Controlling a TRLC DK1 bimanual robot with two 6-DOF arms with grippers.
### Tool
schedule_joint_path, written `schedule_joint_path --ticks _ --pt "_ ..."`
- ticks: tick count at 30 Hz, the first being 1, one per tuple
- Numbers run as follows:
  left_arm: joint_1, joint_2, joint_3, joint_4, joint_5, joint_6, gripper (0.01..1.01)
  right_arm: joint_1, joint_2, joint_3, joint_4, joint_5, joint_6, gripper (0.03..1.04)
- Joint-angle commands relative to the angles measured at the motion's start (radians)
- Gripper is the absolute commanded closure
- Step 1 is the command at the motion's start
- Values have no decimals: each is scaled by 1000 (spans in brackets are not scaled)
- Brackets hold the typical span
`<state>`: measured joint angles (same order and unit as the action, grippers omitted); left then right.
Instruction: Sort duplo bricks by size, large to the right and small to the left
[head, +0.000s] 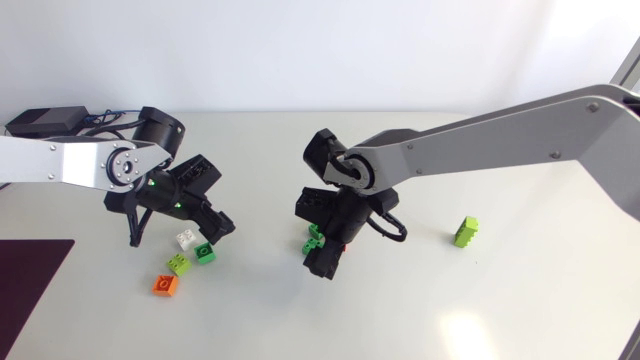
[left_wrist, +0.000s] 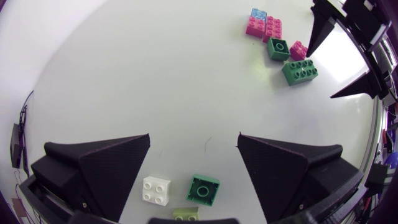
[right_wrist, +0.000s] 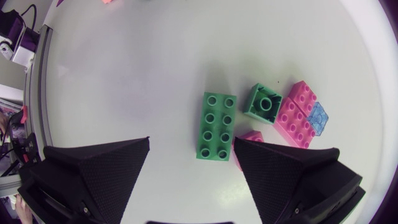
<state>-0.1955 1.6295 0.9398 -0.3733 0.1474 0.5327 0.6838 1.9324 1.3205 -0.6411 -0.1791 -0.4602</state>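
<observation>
Head view is showing my left hand (head: 212, 226) hanging at the left of the frame, over some small bricks on the desk (head: 420, 310). Its fingers are standing wide open, with a white brick (left_wrist: 157, 190) and a small green brick (left_wrist: 203, 189) lying between them. An orange brick (head: 165, 285) is sitting at the lower left. My right hand (right_wrist: 191, 140) is hanging open near the middle, gripping nothing. A long green brick (right_wrist: 217, 126) is lying just ahead of its fingers, beside some pink bricks (right_wrist: 293, 122). A lime brick (head: 466, 231) is sitting alone at the right.

Both the left arm (head: 70, 165) and right arm (head: 500, 135) angle down, jaws spread apart.
</observation>
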Motion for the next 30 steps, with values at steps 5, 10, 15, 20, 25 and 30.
schedule_joint_path --ticks 5,10,15,20,25,30 --pt "4 70 -67 56 -2 -42 48 25 60 49 -5 6 23 85" --pt "1 98 -64 63 -3 -42 48 11 94 66 -5 6 18 85" --pt "-15 99 -49 65 -3 -51 48 -6 122 79 -2 6 15 85" --pt "-18 98 -53 63 -3 -53 48 -20 114 77 -6 6 11 85" --pt "-16 98 -53 63 -3 -54 48 -26 111 56 -11 -2 9 277" --pt "-16 98 -56 63 -3 -54 48 -56 106 45 -17 -33 29 641"
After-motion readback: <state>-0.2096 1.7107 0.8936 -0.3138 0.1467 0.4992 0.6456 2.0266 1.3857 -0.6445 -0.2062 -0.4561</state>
